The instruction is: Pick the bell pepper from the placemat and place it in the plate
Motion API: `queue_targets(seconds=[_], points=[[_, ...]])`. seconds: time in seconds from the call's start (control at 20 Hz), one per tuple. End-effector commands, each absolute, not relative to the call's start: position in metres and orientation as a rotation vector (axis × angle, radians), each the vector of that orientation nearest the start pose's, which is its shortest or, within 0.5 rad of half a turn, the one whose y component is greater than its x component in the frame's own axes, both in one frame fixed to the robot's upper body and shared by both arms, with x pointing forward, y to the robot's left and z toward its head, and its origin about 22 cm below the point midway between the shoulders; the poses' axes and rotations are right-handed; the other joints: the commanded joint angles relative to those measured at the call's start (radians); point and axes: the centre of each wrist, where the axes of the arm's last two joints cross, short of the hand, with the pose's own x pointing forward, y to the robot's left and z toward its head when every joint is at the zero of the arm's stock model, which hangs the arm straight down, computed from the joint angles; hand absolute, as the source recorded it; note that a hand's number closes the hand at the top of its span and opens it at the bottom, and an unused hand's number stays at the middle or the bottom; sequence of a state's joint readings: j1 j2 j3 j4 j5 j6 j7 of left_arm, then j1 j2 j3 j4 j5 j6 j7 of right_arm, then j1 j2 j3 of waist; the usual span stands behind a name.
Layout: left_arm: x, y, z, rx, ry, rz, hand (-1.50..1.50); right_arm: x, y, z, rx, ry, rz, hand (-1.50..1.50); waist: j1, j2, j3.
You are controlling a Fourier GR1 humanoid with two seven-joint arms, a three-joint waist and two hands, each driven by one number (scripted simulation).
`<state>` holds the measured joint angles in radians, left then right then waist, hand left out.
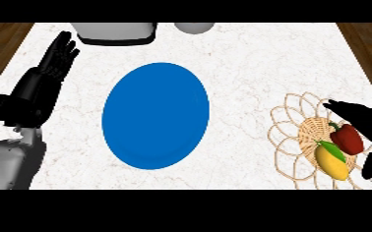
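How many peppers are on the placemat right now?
1: a red bell pepper beside the right hand; the yellow thing just below it is a mango. More may hide beyond the frame's edge.

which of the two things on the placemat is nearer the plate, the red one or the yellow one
The yellow fruit: it lies lower left on the woven placemat, slightly closer to the blue plate. The red bell pepper sits beside the right hand.

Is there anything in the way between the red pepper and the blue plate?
No. Only bare counter lies between the pepper on the placemat and the plate. A mango sits beside the pepper, away from that path.
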<state>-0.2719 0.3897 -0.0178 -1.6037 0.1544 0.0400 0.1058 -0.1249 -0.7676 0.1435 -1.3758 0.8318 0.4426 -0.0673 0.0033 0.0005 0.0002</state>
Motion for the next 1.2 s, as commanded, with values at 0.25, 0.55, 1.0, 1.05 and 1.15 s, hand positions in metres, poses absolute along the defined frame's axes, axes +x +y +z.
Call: queue_targets(seconds=[0.25, 0.55, 1.0, 1.05, 1.15], points=[[0.305, 0.28, 0.092, 0.135, -1.74, -0.222, 0.0, 0.293, -0.373, 0.028, -0.739, -0.761, 1.52, -1.5, 0.002, 0.002, 0.0], [0.305, 0.275, 0.115, 0.123, -1.739, -0.242, 0.0, 0.277, -0.398, 0.009, -0.82, -0.709, 1.539, -1.5, -0.003, 0.0, 0.0], [0.294, 0.281, 0.099, 0.147, -1.75, -0.235, 0.0, 0.298, -0.385, 0.013, -0.948, -1.12, 1.478, 1.5, 0.006, 0.001, 0.001], [0.302, 0.282, 0.096, 0.147, -1.761, -0.249, 0.0, 0.288, -0.39, 0.019, -0.987, -1.162, 1.49, 1.5, -0.008, 0.0, 0.0], [0.293, 0.29, 0.11, 0.15, -1.74, -0.218, 0.0, 0.281, -0.378, 0.02, -1.036, -1.148, 1.422, 1.5, -0.008, -0.003, 0.0]])
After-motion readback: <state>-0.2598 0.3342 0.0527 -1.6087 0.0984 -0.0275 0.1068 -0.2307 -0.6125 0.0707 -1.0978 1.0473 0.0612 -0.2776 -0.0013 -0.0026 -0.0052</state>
